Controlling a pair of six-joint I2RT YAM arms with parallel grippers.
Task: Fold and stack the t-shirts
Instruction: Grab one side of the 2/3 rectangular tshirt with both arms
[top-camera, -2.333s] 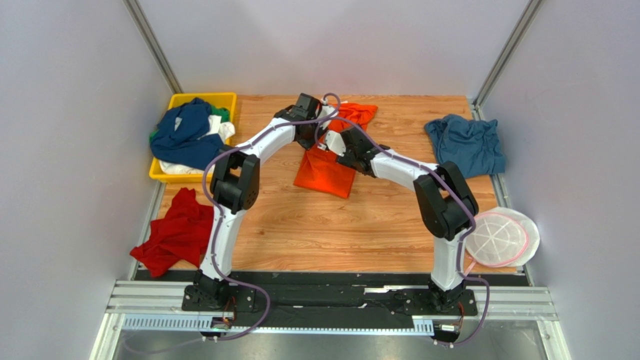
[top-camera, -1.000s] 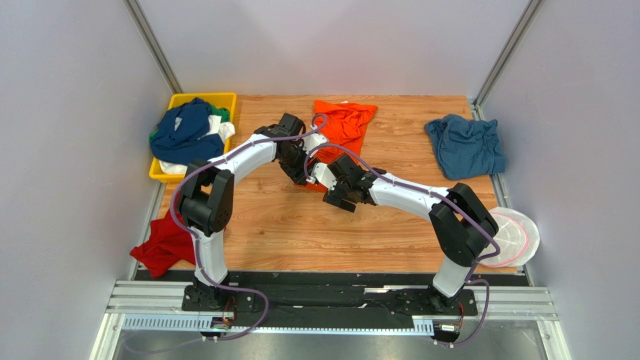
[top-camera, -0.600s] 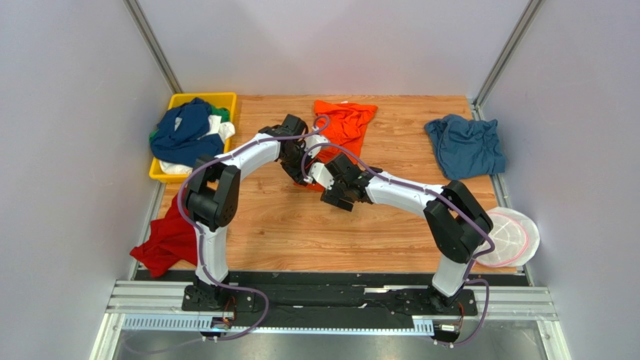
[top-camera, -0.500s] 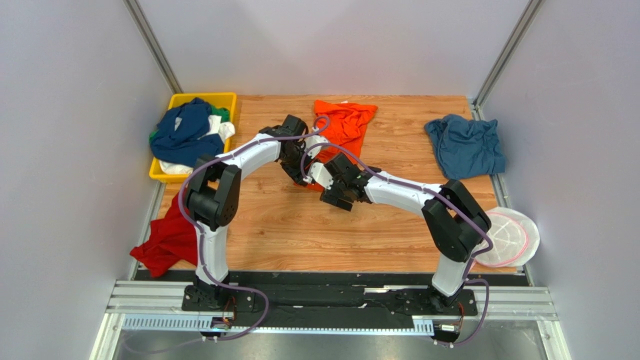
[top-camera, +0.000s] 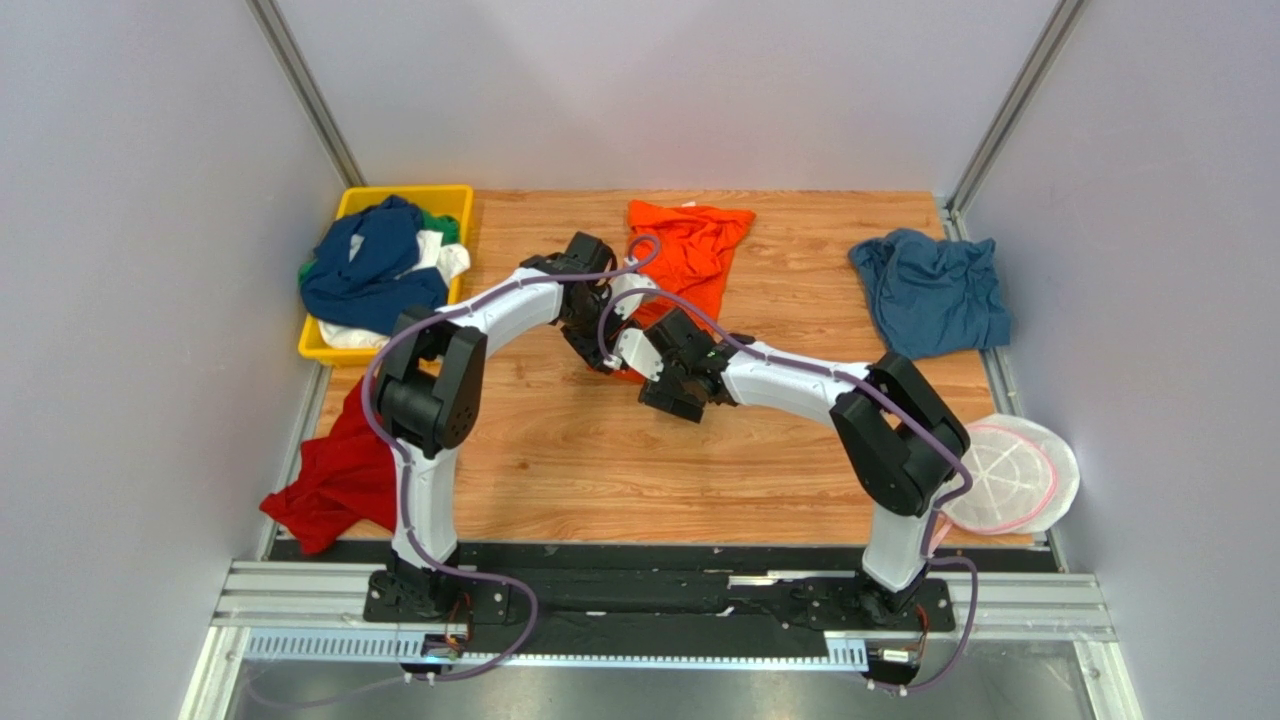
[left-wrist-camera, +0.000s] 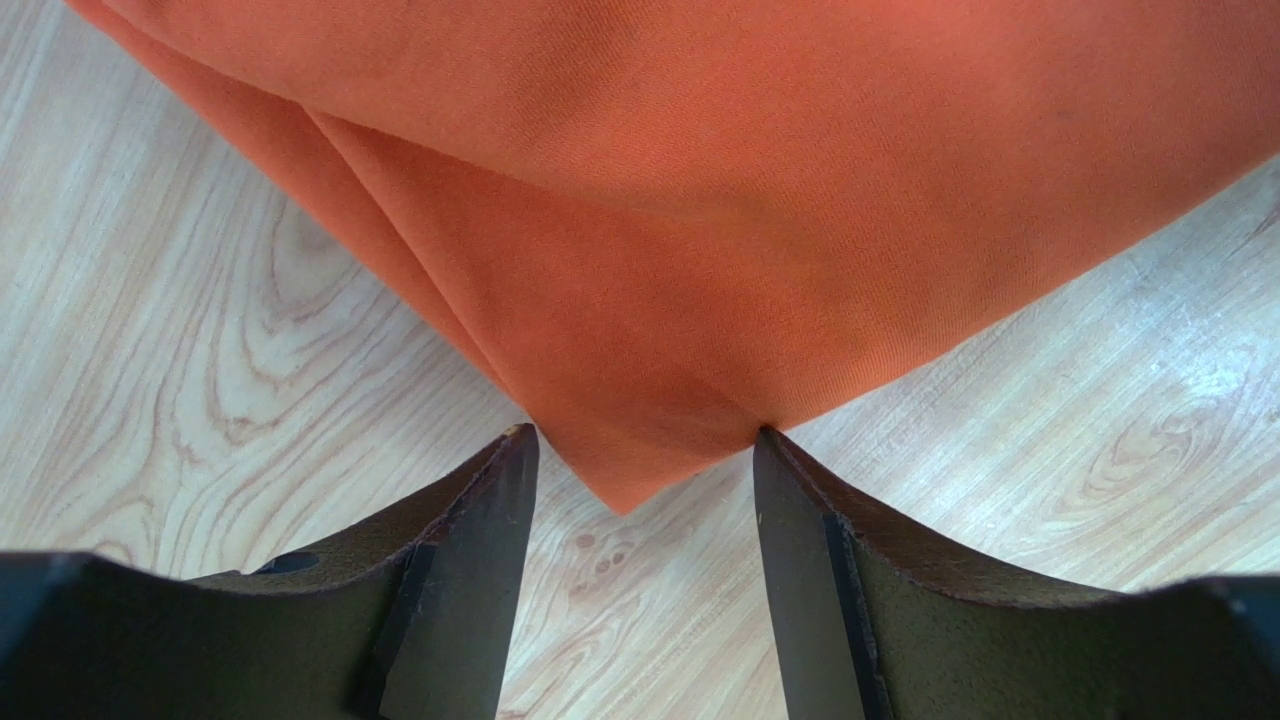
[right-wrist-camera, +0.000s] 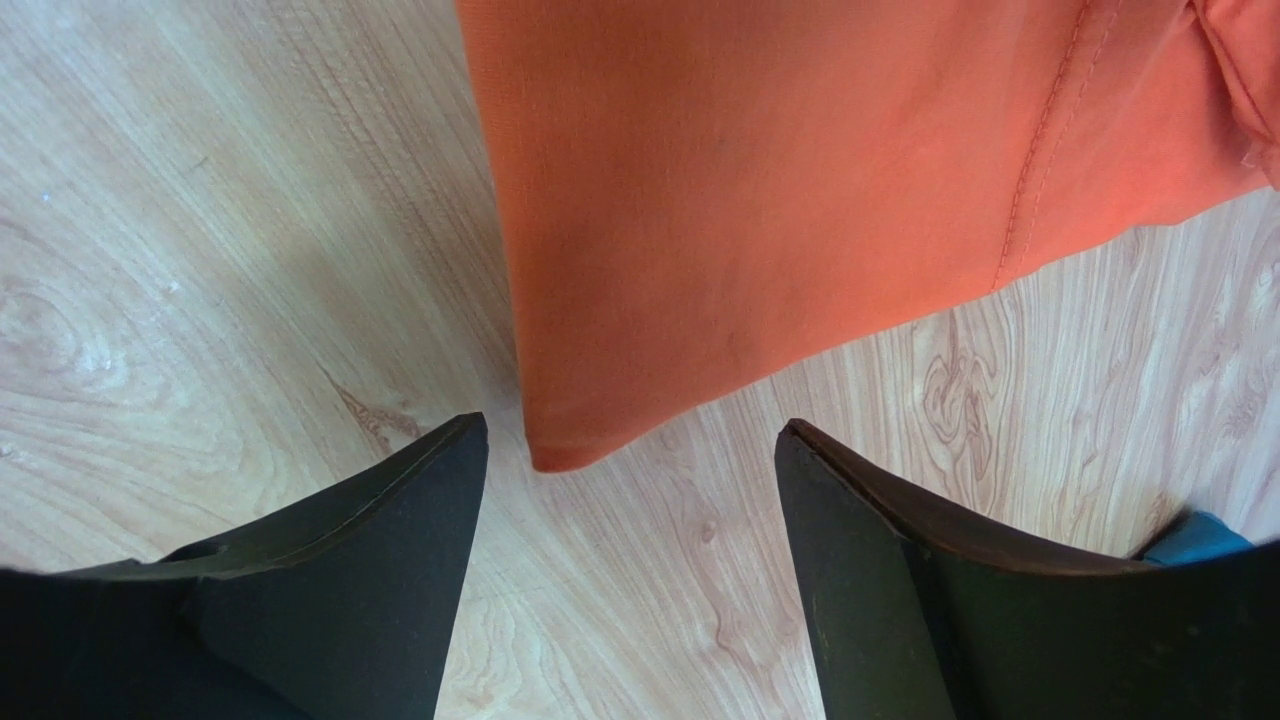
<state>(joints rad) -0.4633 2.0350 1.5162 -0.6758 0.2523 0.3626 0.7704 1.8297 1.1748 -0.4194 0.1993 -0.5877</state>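
Note:
The bright orange t-shirt (top-camera: 691, 248) lies folded lengthwise at the back middle of the table. Both arms meet over its near end. In the left wrist view its pointed corner (left-wrist-camera: 624, 488) reaches down between the fingertips of my left gripper (left-wrist-camera: 639, 435), which is open and straddles it. In the right wrist view another near corner (right-wrist-camera: 564, 443) sits just inside the left finger of my open right gripper (right-wrist-camera: 631, 428). Neither gripper holds cloth. A steel-blue t-shirt (top-camera: 932, 288) lies crumpled at the back right. A red t-shirt (top-camera: 338, 480) hangs over the table's left edge.
A yellow tray (top-camera: 451, 198) at the back left holds a navy shirt (top-camera: 368, 263) on top of white and green cloth. A round white-and-pink disc (top-camera: 1007, 473) sits at the right edge. Grey walls close in the left, right and back.
Both arms have come from over the far part of the orange shirt back to its near end. In the last half second the right arm's elbow shifted slightly left.

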